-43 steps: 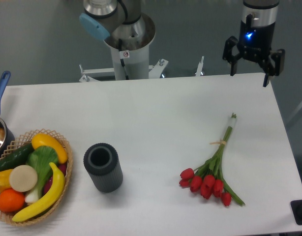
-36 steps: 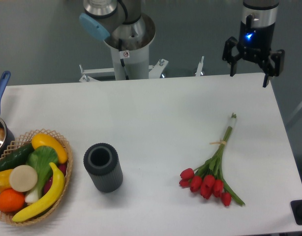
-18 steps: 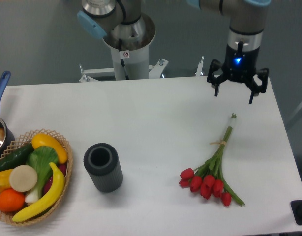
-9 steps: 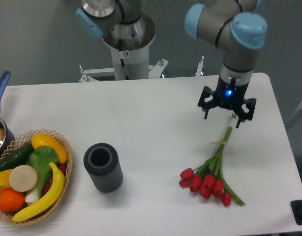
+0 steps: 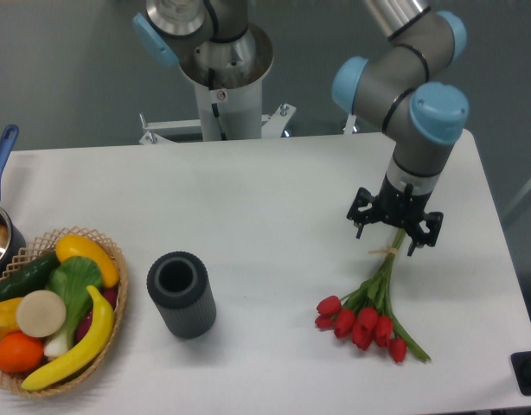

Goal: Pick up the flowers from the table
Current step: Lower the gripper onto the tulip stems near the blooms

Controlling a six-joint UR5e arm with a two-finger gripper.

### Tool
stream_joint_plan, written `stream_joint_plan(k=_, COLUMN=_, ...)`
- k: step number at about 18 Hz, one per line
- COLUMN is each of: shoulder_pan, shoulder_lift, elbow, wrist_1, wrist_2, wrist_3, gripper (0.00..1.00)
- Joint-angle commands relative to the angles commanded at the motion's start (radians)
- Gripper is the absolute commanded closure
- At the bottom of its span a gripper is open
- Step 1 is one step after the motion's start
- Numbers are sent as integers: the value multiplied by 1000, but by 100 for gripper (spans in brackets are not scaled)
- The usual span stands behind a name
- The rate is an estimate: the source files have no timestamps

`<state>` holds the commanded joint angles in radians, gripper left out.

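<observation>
Arm: the grey UR5e arm with pale blue joint caps is swinging in from the far right corner of the large plain white table top (image 5: 274,199) and is now dropping low over the stems

Claw: the black two-finger gripper (image 5: 395,232) is hanging with its jaws spread wide, holding nothing; its fingers are standing to either side of the upper stems, above the pale tie

Flowers: the small bunch of red tulips with long thin green stems (image 5: 374,311) is lying flat on the right half of the table, heads toward the near edge, stem ends running up under the gripper; it is lying exactly where it lay a couple of seconds ago, not yet lifted

What has changed: over the last two seconds and a half the claw is moving from high over the table's back edge to a spot straddling the stems, and it is sinking lower as it comes

What that means: the approach looks nearly finished; the closing of the jaws on the stems seems to be the step now due, and the lift after it

Risk: the stems are thin and lying flat, so a grip set too high could be closing on air

Bystanders: the dark grey ribbed cylindrical cup (image 5: 181,294) and the woven wicker basket of coloured fruit and vegetables (image 5: 110,333) are sitting well apart to the left, out of the way
</observation>
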<state>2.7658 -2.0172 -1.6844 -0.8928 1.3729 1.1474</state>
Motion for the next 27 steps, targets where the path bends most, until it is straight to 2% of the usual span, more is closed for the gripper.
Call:
stream_joint_plan(k=3, shoulder_pan=0, shoulder_lift=-37, elbow=32, wrist_1=6, wrist_2=0, wrist_3=2, gripper=0)
stream_joint_plan(k=5, shoulder_pan=-2, shoulder_lift=-92, elbow=87, wrist_1=11, wrist_2=0, wrist_3=18, gripper=0)
stream_joint_plan(k=11, shoulder_pan=-31, shoulder_lift=-144, elbow=92, wrist_1=21, wrist_2=2, wrist_3=37, gripper=0)
stream_joint_plan(k=15, shoulder_pan=-37, shoulder_lift=-144, elbow=71, wrist_1=25, wrist_2=2, wrist_3=66, gripper=0)
stream_joint_plan(k=26, shoulder_pan=-38, shoulder_lift=-160, elbow=68, wrist_1=25, wrist_2=15, wrist_3=66, gripper=0)
stream_joint_plan(k=27, shoulder_pan=-40, shoulder_lift=-160, elbow=66, wrist_1=25, wrist_2=18, wrist_3=66, gripper=3)
